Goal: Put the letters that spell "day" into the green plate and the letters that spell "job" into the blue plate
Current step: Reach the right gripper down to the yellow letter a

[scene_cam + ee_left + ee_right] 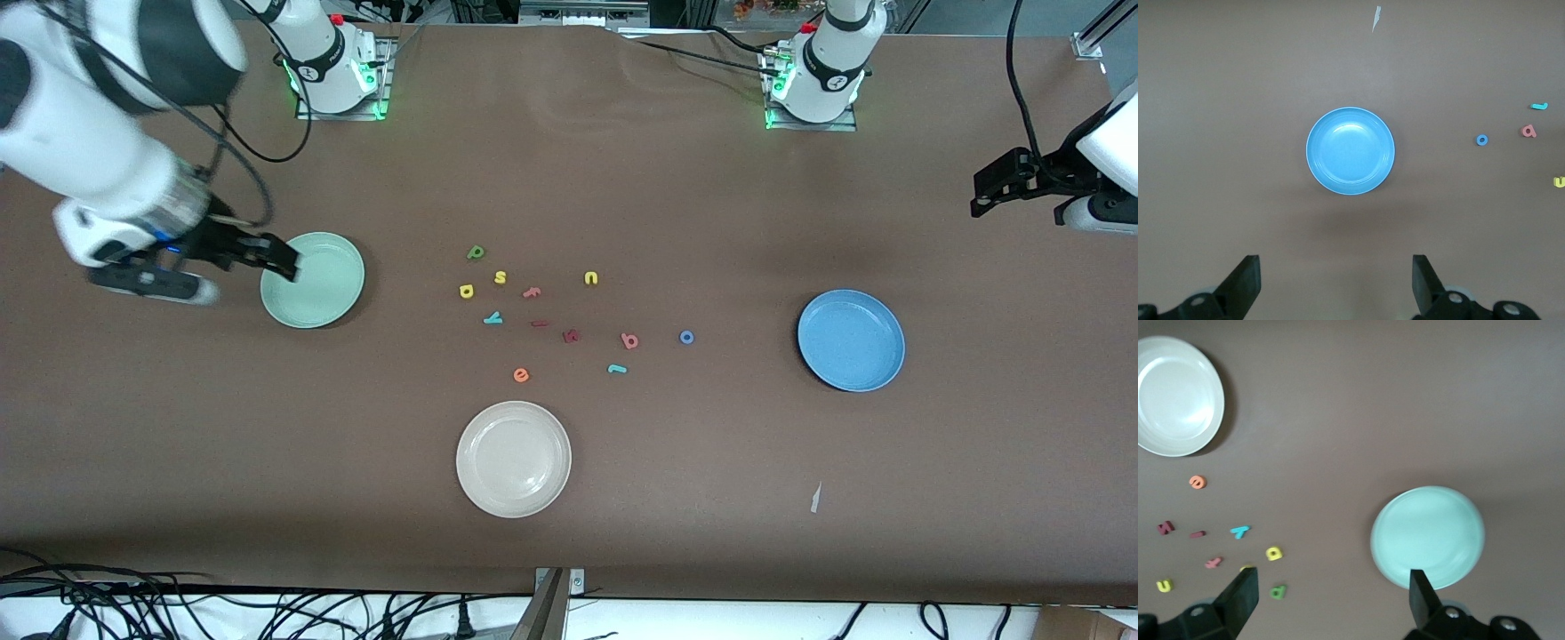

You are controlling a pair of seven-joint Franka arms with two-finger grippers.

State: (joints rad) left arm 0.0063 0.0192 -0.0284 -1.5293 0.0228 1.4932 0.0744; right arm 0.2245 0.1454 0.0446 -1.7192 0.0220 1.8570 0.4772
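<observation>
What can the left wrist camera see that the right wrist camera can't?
Only the left wrist view shows the blue plate, the blue "o", the pinkish-red "b", the teal "j" and the left gripper, open. Only the right wrist view shows the green plate, the cream-white plate, the yellow "d", the dark green "a", the teal "y" and the open right gripper. Both show the brown table and the yellow "u".

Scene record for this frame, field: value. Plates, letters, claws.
green plate: empty, toward the right arm's end
blue plate: empty, toward the left arm's end
cream plate: empty, nearest the front camera
letters: all loose on the table between the plates, none placed
right claw: open, over the green plate's edge
left claw: open, raised above the table, farther from the front camera than the blue plate
</observation>
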